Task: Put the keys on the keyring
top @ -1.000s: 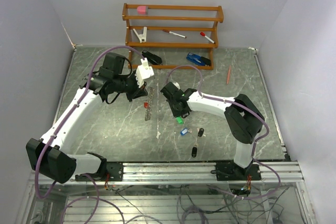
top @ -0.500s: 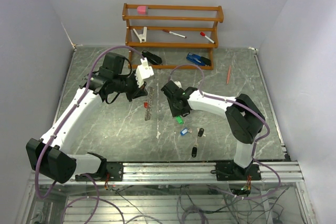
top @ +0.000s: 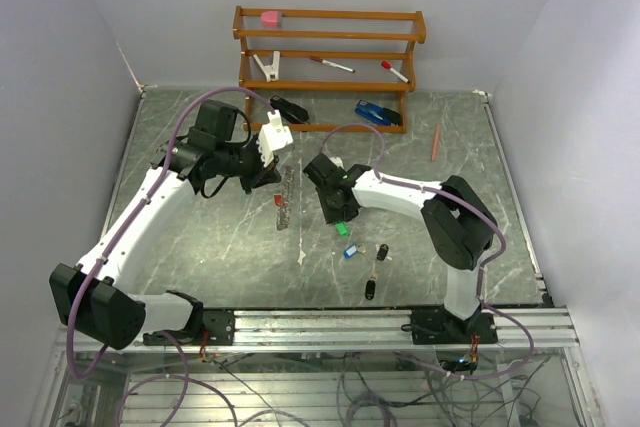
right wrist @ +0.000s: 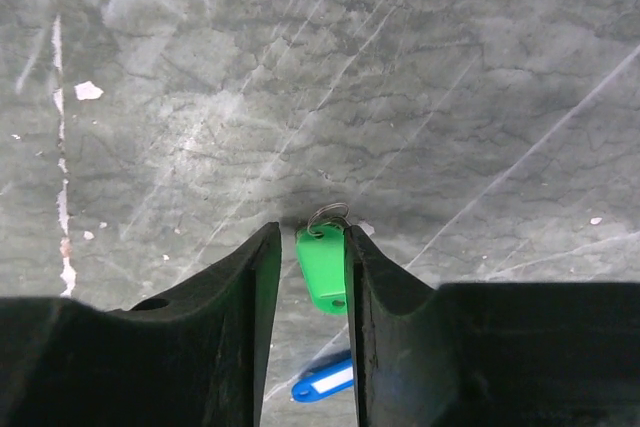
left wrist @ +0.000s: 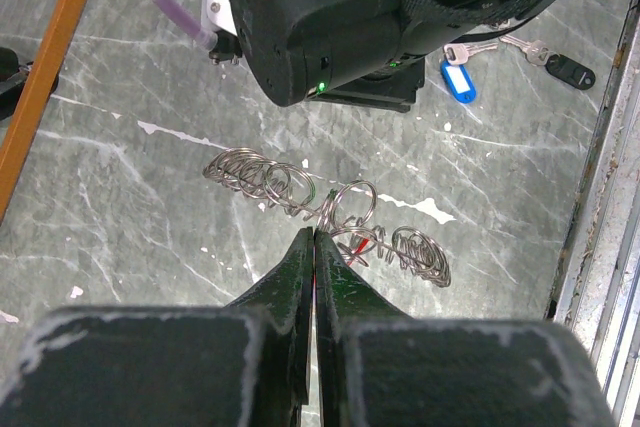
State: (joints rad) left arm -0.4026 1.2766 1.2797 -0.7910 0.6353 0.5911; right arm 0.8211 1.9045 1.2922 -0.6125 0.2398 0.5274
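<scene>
The keyring is held up above the table, and in the left wrist view it shows as a string of silvery wire loops with a red tag. My left gripper is shut on it at mid-length, red showing between the fingers. My right gripper is open and low over the table. A green key lies between its fingers, against the right one, with a gap on the left. In the top view that gripper sits just above the green key. A blue key and two black keys lie nearer the front.
A wooden rack at the back holds red-capped markers, a white clip and a pink piece. A black stapler and a blue object lie in front of it. An orange pencil lies at the right.
My right gripper's fingers have spread apart around the green key, and the arm has shifted slightly left. The left arm and the keyring have stayed where they were.
</scene>
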